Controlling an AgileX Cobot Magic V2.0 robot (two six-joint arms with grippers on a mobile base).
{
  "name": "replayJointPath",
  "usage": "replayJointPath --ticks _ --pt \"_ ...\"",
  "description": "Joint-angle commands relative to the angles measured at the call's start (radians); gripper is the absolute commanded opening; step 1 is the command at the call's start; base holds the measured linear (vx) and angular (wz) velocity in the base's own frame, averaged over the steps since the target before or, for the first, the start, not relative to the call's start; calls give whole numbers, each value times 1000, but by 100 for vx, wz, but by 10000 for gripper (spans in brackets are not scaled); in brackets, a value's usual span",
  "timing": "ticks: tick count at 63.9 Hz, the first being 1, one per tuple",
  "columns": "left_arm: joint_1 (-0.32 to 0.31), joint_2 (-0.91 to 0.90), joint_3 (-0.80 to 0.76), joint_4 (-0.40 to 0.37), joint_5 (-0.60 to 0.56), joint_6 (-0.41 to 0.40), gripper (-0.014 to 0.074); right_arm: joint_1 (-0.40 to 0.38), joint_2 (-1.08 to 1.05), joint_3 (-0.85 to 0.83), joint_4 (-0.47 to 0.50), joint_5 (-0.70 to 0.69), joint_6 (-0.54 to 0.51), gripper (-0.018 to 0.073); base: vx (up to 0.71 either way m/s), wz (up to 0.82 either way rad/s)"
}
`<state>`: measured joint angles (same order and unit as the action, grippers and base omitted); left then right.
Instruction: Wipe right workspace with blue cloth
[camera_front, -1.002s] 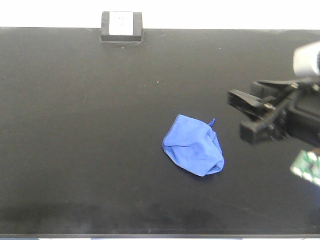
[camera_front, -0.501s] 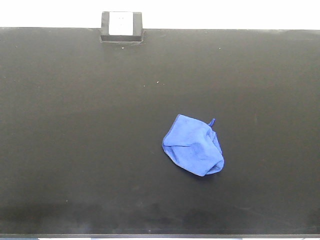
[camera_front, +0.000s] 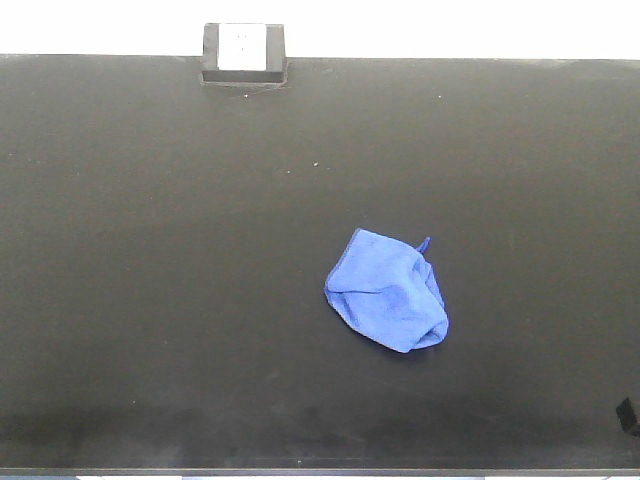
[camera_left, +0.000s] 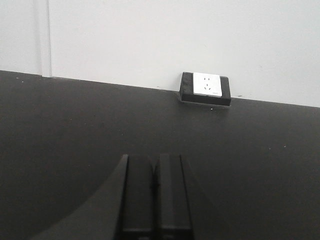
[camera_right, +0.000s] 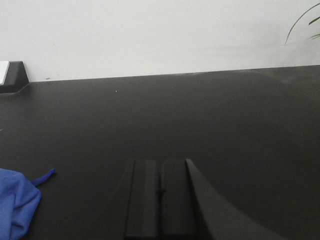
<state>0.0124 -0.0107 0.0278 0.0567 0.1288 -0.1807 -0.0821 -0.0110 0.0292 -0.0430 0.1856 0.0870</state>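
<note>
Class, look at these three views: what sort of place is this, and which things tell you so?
Probably an indoor lab or workshop bench: a wide matte black benchtop against a plain white wall, a black socket block with a white face at its back edge, and a crumpled blue microfibre cloth.

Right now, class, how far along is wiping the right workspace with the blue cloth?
Nothing shows as done: the blue cloth lies crumpled and ungripped on the right workspace. In hand: nothing; the left gripper and right gripper are both shut and empty, the cloth lying left of the right one. Left: grasping the cloth and wiping.
</note>
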Motion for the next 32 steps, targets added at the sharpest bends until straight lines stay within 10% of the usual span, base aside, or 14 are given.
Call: replayJointPath --ticks 1,32 --pt "-4 -16 31 -6 -80 -8 -6 -5 -10 20 -4 -101 -7 -8 0 0" --pt "-4 -16 31 -6 -80 -8 -6 -5 -9 20 -4 -96 -7 -8 0 0"
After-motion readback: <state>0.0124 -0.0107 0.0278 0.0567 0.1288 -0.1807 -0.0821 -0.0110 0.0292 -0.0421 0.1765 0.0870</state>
